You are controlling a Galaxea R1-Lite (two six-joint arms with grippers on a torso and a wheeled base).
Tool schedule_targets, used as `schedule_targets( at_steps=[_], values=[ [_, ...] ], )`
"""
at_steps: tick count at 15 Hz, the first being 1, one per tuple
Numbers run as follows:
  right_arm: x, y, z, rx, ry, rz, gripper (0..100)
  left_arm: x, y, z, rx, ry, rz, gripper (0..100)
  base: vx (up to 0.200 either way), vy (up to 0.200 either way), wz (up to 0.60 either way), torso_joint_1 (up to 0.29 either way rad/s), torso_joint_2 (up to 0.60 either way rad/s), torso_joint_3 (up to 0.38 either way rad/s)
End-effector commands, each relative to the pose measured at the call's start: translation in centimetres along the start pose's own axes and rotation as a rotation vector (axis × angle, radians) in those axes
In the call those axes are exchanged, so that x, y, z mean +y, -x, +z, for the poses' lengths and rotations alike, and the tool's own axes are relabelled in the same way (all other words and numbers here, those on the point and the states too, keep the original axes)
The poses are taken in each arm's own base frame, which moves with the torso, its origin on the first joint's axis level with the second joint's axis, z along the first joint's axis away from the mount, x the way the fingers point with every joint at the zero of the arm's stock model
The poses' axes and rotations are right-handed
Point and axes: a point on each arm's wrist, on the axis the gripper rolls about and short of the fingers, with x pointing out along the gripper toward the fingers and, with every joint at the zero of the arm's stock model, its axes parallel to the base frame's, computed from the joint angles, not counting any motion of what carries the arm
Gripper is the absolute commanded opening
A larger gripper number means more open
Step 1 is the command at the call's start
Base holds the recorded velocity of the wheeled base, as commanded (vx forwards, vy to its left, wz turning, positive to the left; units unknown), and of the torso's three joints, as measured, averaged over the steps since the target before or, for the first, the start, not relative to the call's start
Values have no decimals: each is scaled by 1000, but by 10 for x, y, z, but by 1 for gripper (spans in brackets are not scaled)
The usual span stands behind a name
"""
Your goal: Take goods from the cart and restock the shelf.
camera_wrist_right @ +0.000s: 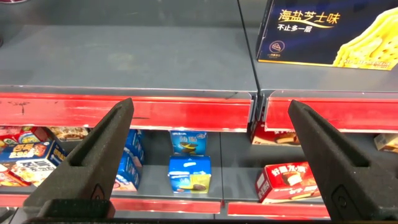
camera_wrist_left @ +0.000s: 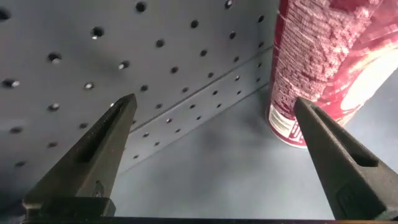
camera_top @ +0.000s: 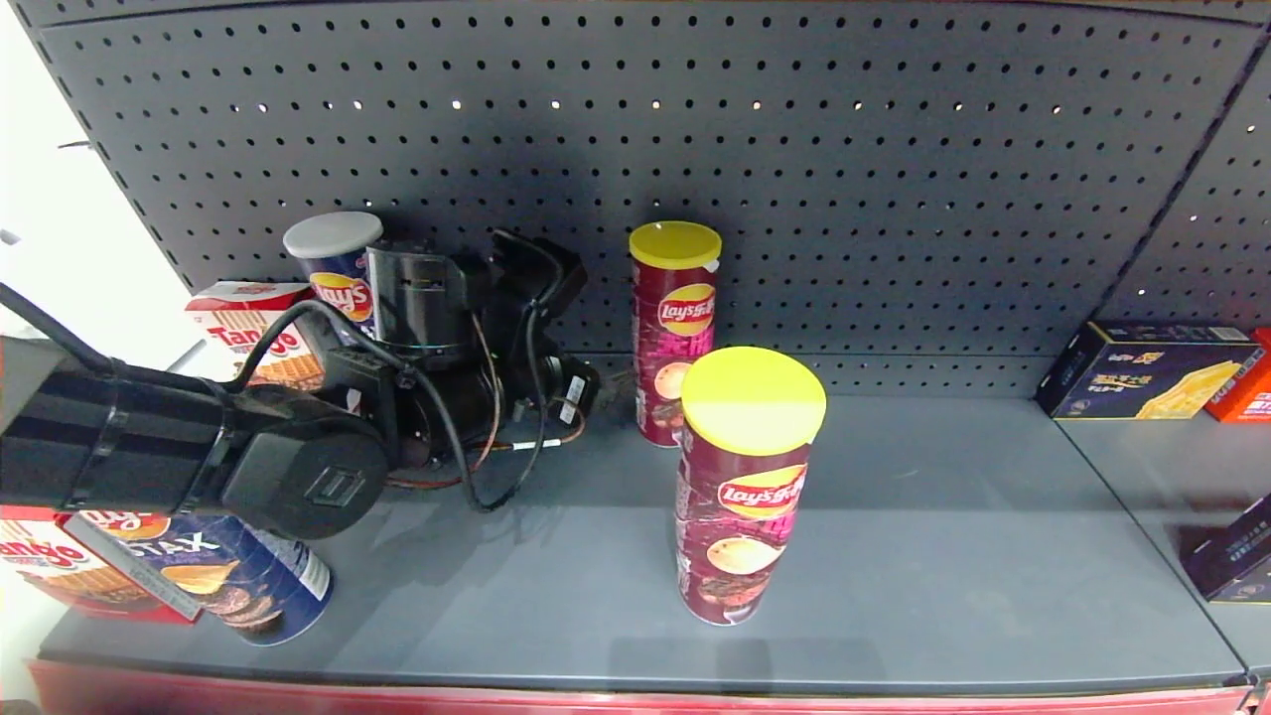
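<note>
Closest to my head camera is my left arm (camera_top: 199, 457), stretched in from the left above a blue can (camera_top: 238, 581) that stands upright at the front corner of the shelf (camera_top: 943, 536). From up there I see two maroon, yellow-lidded cans upright. The front can (camera_top: 745, 497) stands mid-shelf. The rear can (camera_top: 675, 333) stands behind it against the pegboard panel (camera_top: 794, 149).

My left wrist view adds what the head view hides. My left gripper (camera_wrist_left: 214, 102) has its jaws wide and holding nothing. They are low over the shelf, with the base of the rear can (camera_wrist_left: 317, 62) just beside one finger, not between the two.

My right gripper (camera_wrist_right: 210, 104) also has its jaws wide and empty. It faces red-edged lower shelves (camera_wrist_right: 186, 109) holding blue biscuit boxes (camera_wrist_right: 189, 171) and a red box (camera_wrist_right: 286, 180).
</note>
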Motion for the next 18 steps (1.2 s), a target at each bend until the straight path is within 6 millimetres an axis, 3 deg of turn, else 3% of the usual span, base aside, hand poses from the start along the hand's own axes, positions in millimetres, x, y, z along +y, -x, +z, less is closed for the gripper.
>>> schedule_targets(
  at_steps=[1,9,15,18],
  values=[
    [0,0,0,1,0,0,100,-5,-9,-5,12,-2,-11,100,0,0,0,0,0,0],
    [0,0,0,1,-1,0,100,-9,-12,-3,6,-6,-16,100,0,0,0,0,0,0],
    [0,0,0,1,-1,0,100,-9,58,25,-89,18,-9,100,0,0,0,0,0,0],
    [0,0,0,1,-1,0,100,-12,97,30,-126,16,-28,100,0,0,0,0,0,0]
  ],
)
